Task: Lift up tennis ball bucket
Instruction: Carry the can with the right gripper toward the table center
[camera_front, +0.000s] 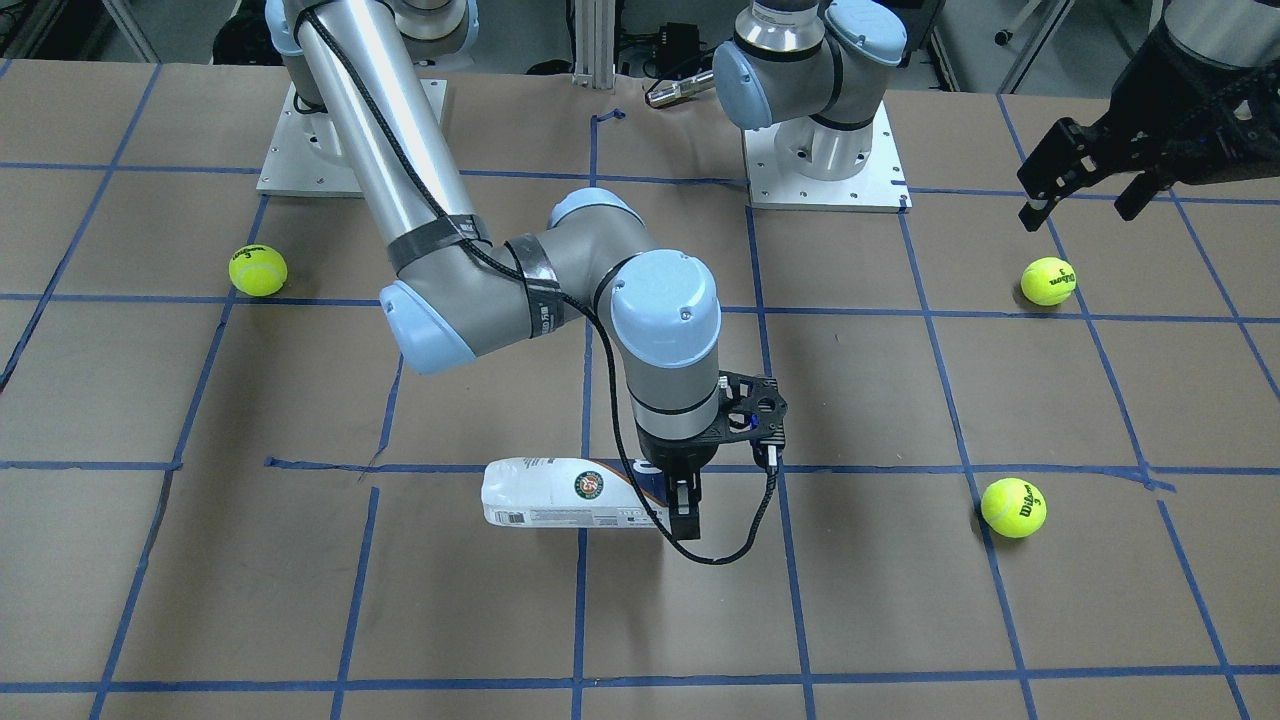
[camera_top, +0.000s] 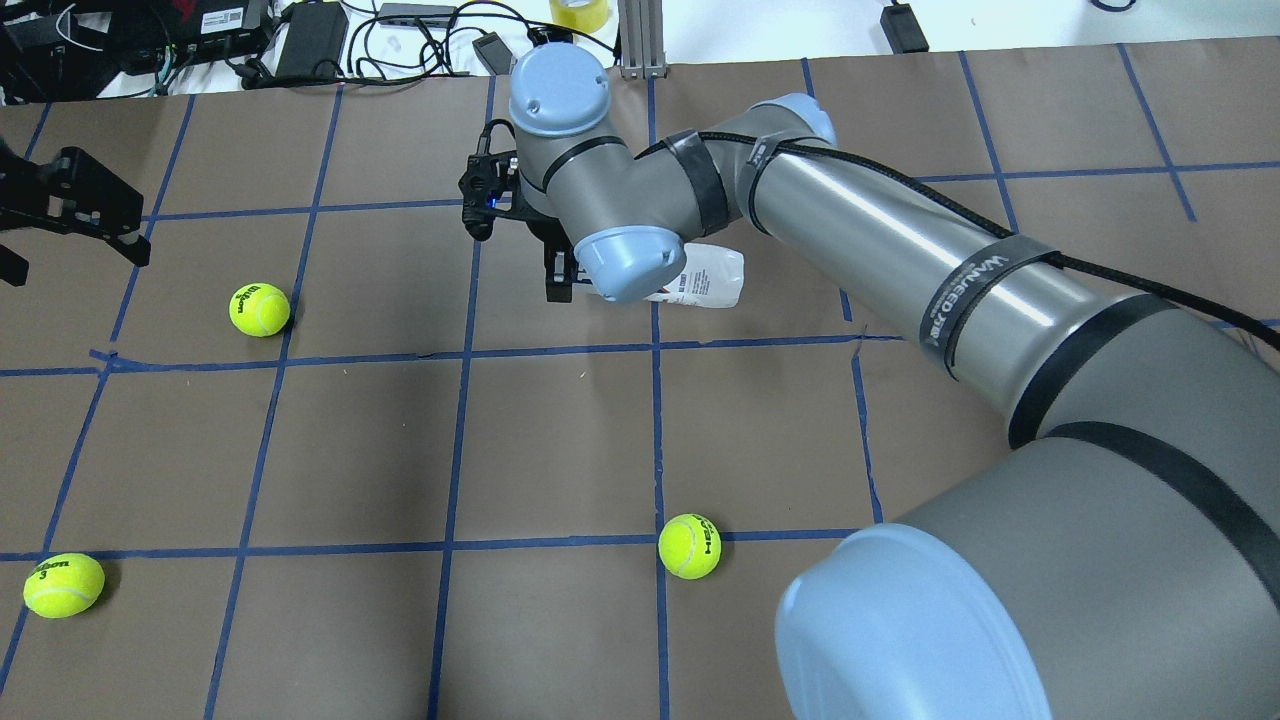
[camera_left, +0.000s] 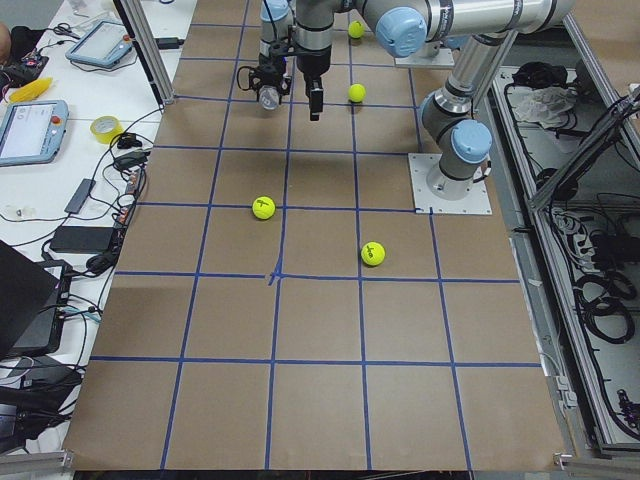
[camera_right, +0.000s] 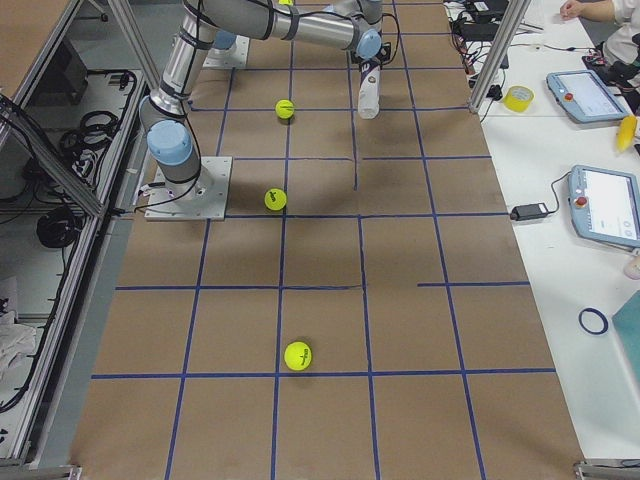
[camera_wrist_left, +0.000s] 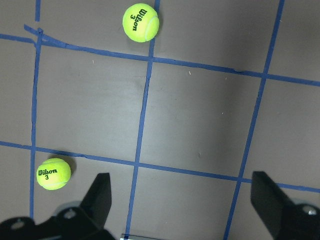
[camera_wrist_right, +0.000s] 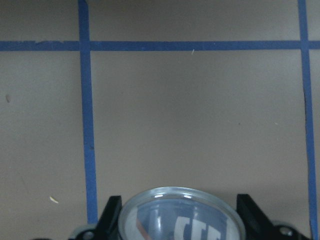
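The tennis ball bucket (camera_front: 560, 492) is a clear can with a white and navy label. It is held on its side in the air above the table's middle and also shows in the overhead view (camera_top: 705, 280). My right gripper (camera_front: 680, 503) points straight down over one end of it, with a finger on each side. In the right wrist view the can's round rim (camera_wrist_right: 180, 220) fills the gap between the fingers (camera_wrist_right: 112, 212), which touch it. My left gripper (camera_front: 1082, 205) hangs open and empty above the table, far from the can. Its spread fingers (camera_wrist_left: 100, 192) show in the left wrist view.
Five yellow-green tennis balls lie loose on the brown paper: two (camera_front: 258, 270) on the robot's right side, one near the middle, two (camera_front: 1048, 281) (camera_front: 1013, 507) below the left gripper. Both arm base plates (camera_front: 825, 165) stand at the robot's edge. Cables and devices lie beyond the far edge (camera_top: 310, 40).
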